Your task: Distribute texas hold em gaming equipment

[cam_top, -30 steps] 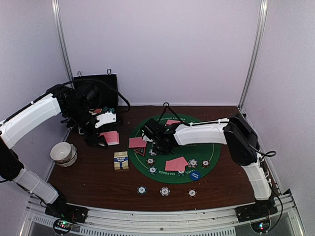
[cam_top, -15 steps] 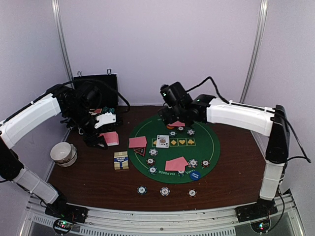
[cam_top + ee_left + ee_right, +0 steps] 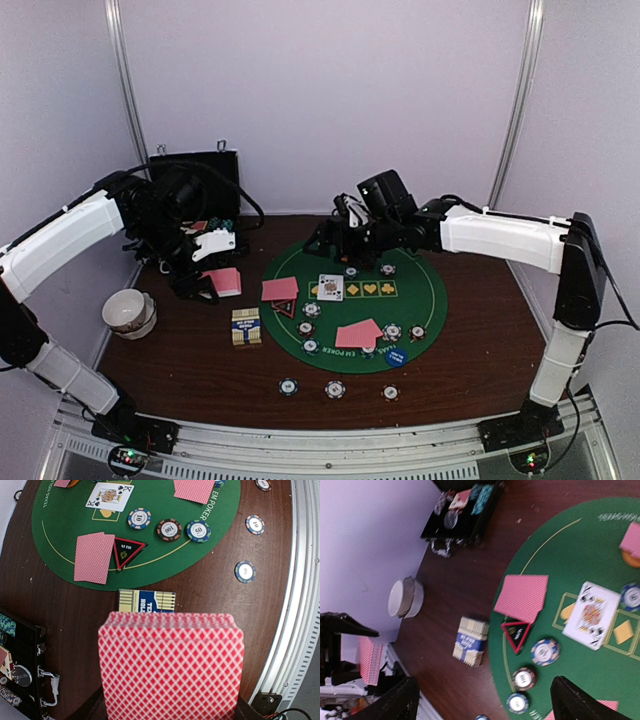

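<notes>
My left gripper (image 3: 218, 284) is shut on a deck of red-backed cards (image 3: 171, 665), held over the brown table left of the round green mat (image 3: 425, 290). My right gripper (image 3: 342, 236) hangs open and empty above the mat's far edge; its fingers (image 3: 402, 700) stand wide apart. A face-up king (image 3: 331, 287) lies on the mat. A pair of red-backed cards (image 3: 280, 290) lies beside the red-black triangle marker (image 3: 284, 307), and another pair (image 3: 360, 333) is nearer. Striped chips (image 3: 312, 310) and a blue disc (image 3: 397, 356) sit on the mat. Three chips (image 3: 335, 389) lie on the table in front.
A blue and cream card box (image 3: 246, 326) lies left of the mat. A white bowl (image 3: 129, 312) stands at the left edge. The open black case (image 3: 195, 185) stands at the back left. A metal rail (image 3: 305, 580) runs along the near edge.
My right gripper has pulled back from the mat's left centre to its far edge, and the face-up king now shows. My left arm has not moved.
</notes>
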